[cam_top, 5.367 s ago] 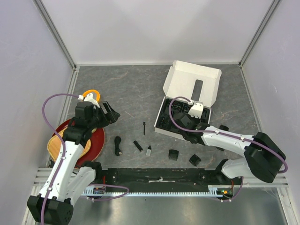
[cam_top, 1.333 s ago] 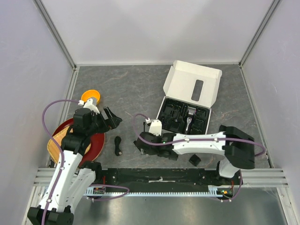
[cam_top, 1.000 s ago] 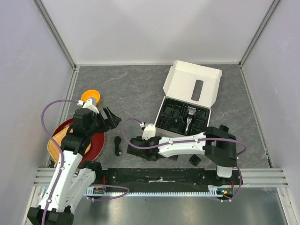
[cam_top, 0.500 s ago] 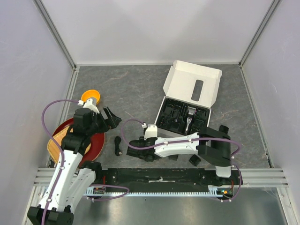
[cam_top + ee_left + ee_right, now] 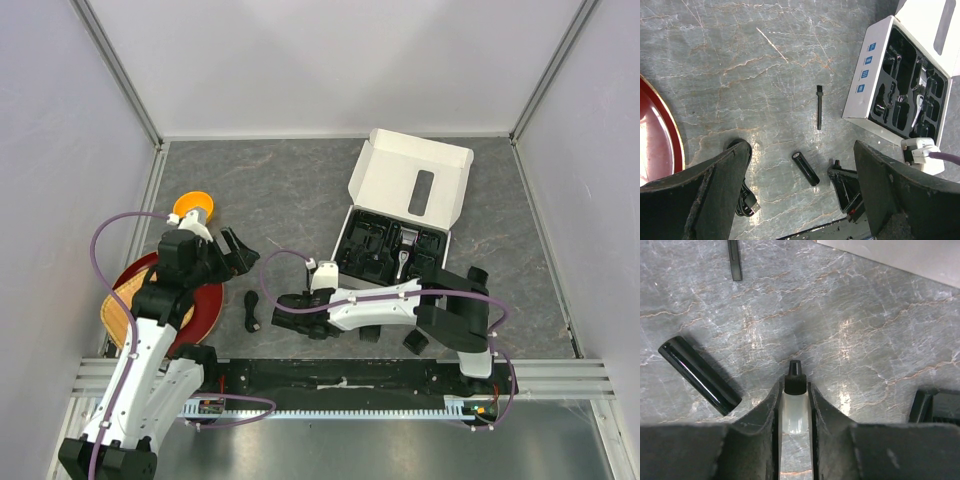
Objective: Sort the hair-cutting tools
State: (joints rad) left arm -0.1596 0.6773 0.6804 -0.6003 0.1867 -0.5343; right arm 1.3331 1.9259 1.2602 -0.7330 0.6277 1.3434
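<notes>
The tiny clear bottle (image 5: 794,412) lies on the counter (image 5: 280,190) toward its near edge, just beside a short black cylinder (image 5: 699,375). It is pinched across its body by the right tool (image 5: 795,388), with the black cap left free beyond the fingertips, presumably so that it can be lifted squarely and carried to the white box (image 5: 410,180), in whose black tray the hair clipper (image 5: 405,245) is already seated. The left tool (image 5: 236,250) is held wide and empty by the red plate (image 5: 207,300), probably kept clear of the right arm's reach, while the thin black brush (image 5: 819,106) and black cable (image 5: 252,310) are not yet sorted
</notes>
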